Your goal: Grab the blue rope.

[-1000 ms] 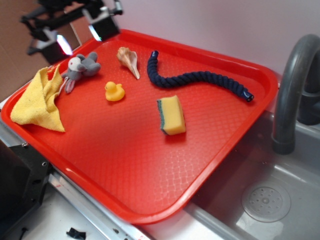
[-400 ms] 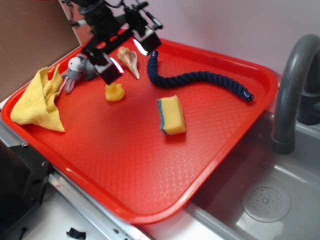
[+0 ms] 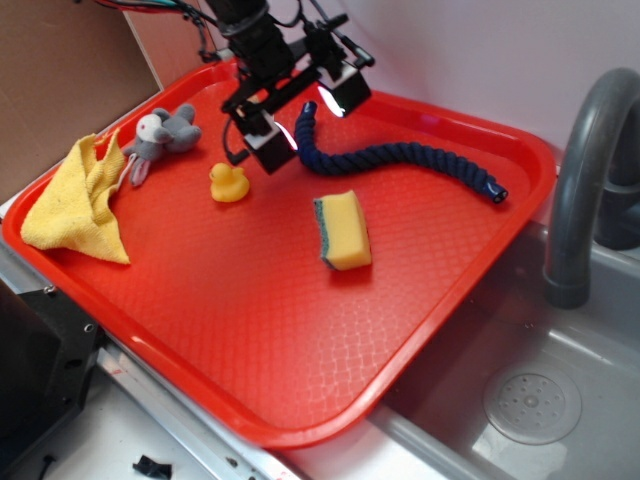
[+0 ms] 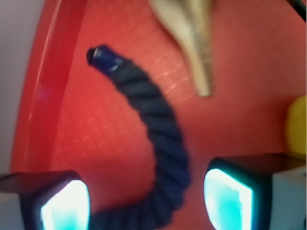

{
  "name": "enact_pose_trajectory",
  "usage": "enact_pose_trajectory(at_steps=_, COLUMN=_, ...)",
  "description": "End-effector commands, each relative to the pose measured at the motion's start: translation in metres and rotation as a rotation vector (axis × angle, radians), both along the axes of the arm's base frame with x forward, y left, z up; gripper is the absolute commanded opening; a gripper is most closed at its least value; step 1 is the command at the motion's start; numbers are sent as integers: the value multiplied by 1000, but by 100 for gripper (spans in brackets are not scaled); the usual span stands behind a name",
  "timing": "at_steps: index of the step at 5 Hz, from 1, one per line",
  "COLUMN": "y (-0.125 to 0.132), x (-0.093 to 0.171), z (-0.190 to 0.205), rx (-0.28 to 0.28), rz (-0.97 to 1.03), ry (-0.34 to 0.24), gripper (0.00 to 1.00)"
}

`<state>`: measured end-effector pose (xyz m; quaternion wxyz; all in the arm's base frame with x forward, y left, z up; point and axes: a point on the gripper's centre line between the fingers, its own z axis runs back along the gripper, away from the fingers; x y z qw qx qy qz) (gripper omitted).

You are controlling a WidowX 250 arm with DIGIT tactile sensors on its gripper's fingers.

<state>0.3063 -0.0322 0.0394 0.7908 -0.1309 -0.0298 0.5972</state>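
Since a second ago my arm has swung in from the tray's far left corner, past the plush mouse and shell, and my pincer [image 3: 302, 112] now hangs over the curved far end of the blue rope [image 3: 400, 158]. Nothing else on the tray has shifted. Jaws stand wide apart and hold nothing; in the wrist view the two lit pads [image 4: 62, 207] sit either side of the rope [image 4: 160, 143], clear of it, and I judge I am above it rather than touching. Rope lies along the far side of the red tray [image 3: 250, 330], one capped end [image 4: 103, 56] near the far rim, the body bending toward the right edge, where the other cap rests. Handling, as a guess: soft twisted cord, light, limp; it will sag and trail when lifted. The weave should give grip, while the shiny caps look slick, so I would close on the thick twisted body in the bend, just behind the near cap. Count: one rope, one yellow sponge [image 3: 344, 230] mid-tray, one rubber duck [image 3: 229, 183], one plush mouse [image 3: 160, 135], one yellow cloth [image 3: 75, 200] at the left edge, one shell [image 4: 189, 33] seen from the wrist only.
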Motion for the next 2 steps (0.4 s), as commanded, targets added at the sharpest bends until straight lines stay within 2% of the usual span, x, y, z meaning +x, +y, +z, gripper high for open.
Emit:
enact_pose_trajectory(at_steps=1, y=6, x=7, z=-11, rx=57, rz=27, ry=71, gripper=100)
enact_pose_trajectory(at_steps=2, y=0, x=5, z=-18, rx=65, rz=30, ry=130, gripper=88)
